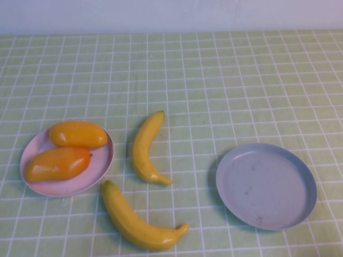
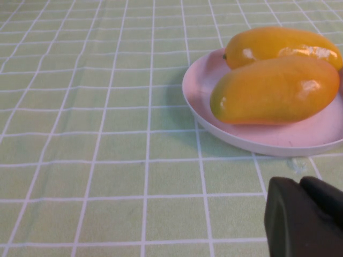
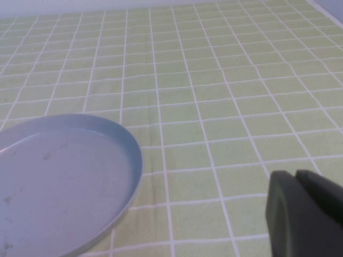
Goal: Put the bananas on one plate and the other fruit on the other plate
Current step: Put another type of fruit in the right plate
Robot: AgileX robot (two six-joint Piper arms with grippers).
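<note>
I see the grey-blue plate (image 3: 59,182) lying flat on the green checked tablecloth (image 3: 225,96), nothing inside it. A dark part of the right gripper (image 3: 305,214) shows nearby, apart from the plate.

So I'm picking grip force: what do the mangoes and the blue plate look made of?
Mangoes: probably hard plastic, glossy, with sharp white highlights. Blue plate: likely matte plastic, dull and scuffed. Left claw is near the pink plate, right claw beside the blue plate.
</note>
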